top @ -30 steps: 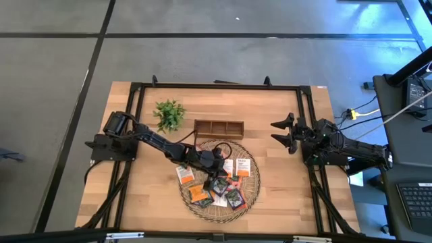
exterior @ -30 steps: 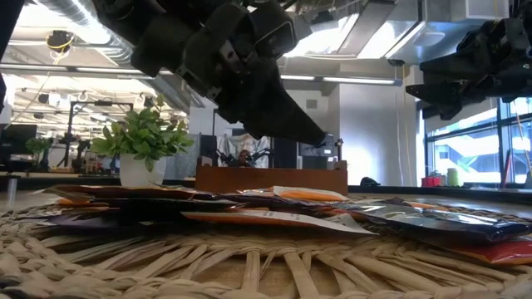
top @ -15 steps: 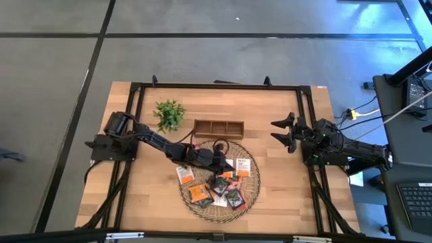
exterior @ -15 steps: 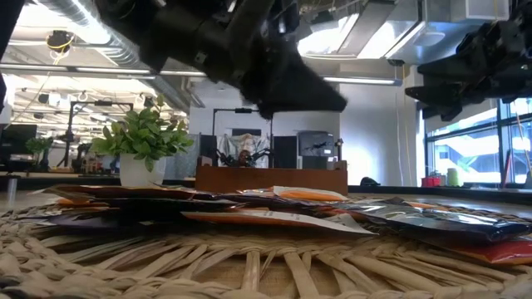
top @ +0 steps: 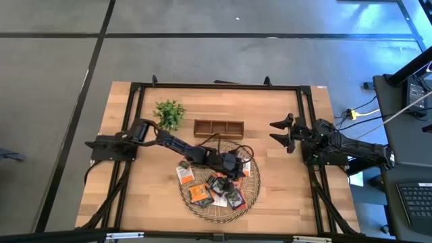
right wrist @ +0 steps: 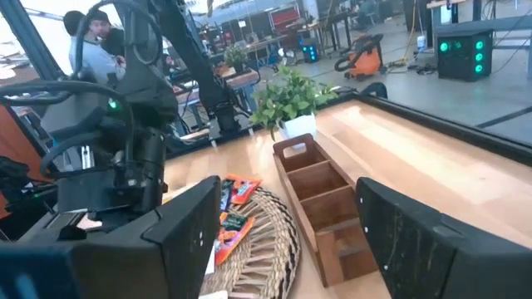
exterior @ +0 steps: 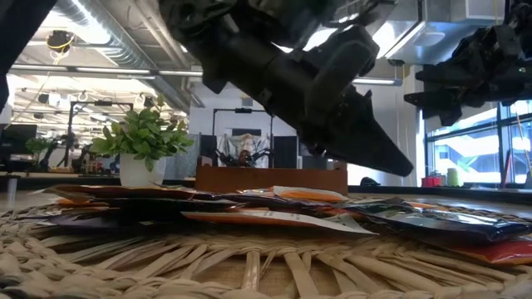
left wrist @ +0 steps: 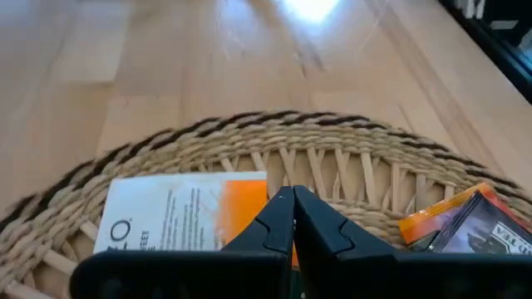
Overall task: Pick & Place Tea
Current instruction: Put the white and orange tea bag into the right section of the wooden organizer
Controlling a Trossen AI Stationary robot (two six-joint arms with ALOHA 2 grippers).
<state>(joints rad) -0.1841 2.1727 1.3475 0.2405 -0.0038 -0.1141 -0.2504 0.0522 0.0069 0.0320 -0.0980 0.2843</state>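
Two fingers of the left hand are pressed together with nothing between them, hanging just above a white-and-orange tea sachet. That sachet lies at about two o'clock on the round woven tray, where the other sachets are heaped, probably so one can be singled out. At twelve o'clock from the tray stands the wooden box, likely the destination. At three o'clock on the bench, the right hand waits spread.

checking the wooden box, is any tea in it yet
No, in the high view all three compartments of the box are bare wood.
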